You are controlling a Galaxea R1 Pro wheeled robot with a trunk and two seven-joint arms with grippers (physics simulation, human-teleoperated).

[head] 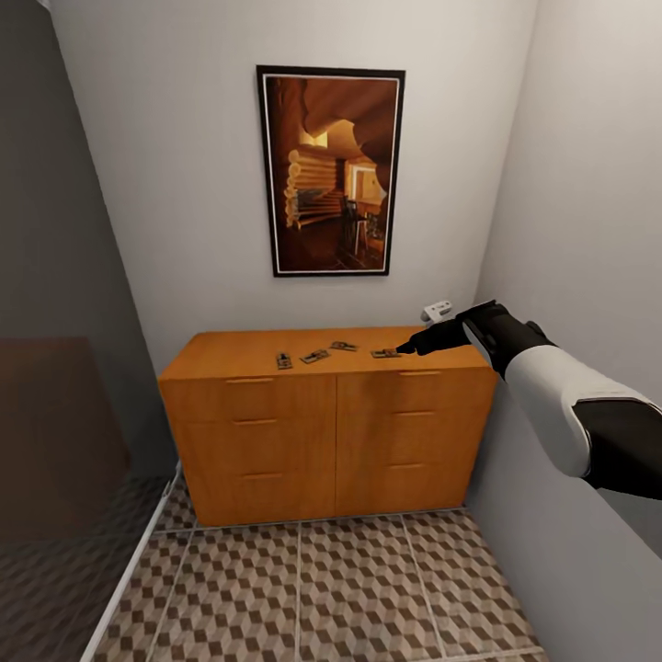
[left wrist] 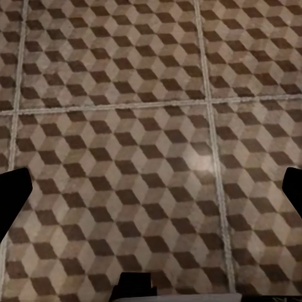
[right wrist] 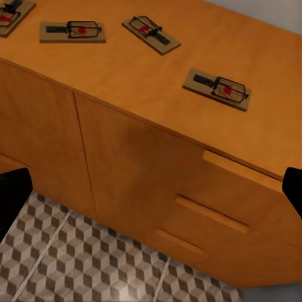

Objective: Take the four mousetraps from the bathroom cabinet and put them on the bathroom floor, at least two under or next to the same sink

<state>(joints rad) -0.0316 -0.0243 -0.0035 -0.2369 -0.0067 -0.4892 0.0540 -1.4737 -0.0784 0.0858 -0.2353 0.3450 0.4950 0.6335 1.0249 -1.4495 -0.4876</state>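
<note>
above cabinet top (head: 230, 354): open | right: wall (head: 588, 230) close

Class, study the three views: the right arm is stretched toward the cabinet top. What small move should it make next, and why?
Probably lower the right gripper onto the nearest mousetrap and close on it. All four traps lie on top of the cabinet, none on the bathroom floor. In the right wrist view the fingers stand wide apart with nothing between them, and that trap sits closest.
</note>
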